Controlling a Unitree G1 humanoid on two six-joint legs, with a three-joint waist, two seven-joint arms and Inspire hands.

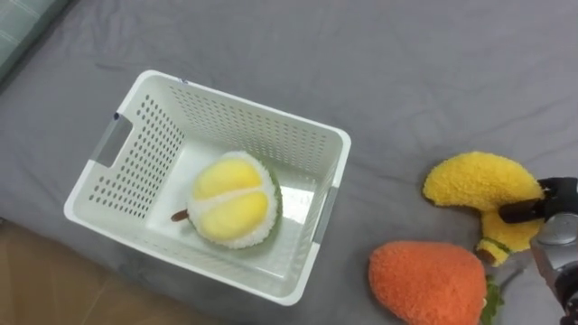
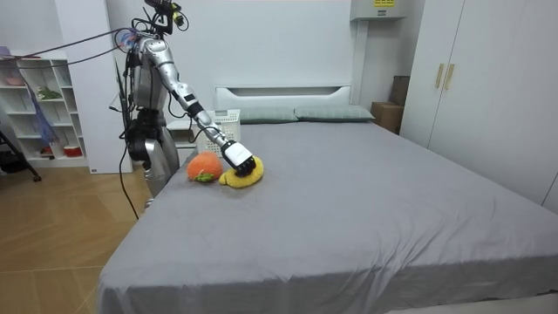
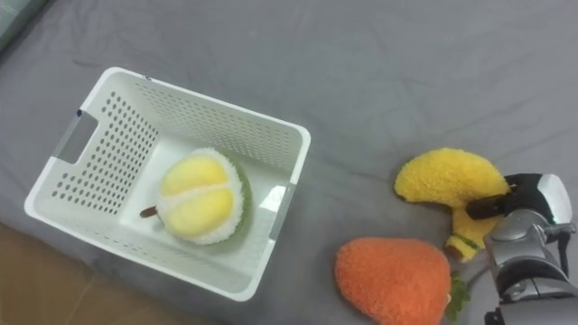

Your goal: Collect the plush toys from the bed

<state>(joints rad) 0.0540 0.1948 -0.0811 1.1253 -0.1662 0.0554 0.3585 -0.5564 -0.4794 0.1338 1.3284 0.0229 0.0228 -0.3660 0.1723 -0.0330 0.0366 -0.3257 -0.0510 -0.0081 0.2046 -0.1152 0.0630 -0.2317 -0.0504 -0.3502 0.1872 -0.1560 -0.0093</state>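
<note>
A white perforated basket (image 1: 262, 123) rests on the grey bed, with a yellow-and-white plush durian (image 1: 233, 200) lying inside it. To its right lie a yellow plush banana (image 1: 479, 181) and, nearer me, an orange plush strawberry (image 1: 426, 280). My right hand (image 1: 562, 195) comes in from the right edge and sits against the banana's right end, a dark thumb curled across the toy. The room view shows my right arm stretched down over the bed, the hand (image 2: 243, 162) on the yellow toy (image 2: 251, 178), with the orange toy (image 2: 205, 167) beside it.
I stand at the bed's side near the headboard. The bed's edge and wooden floor (image 1: 54, 289) run along the lower left, just beside the basket. Pillows (image 2: 331, 112) lie at the bed's head. Open grey sheet (image 1: 406, 72) spreads beyond the toys.
</note>
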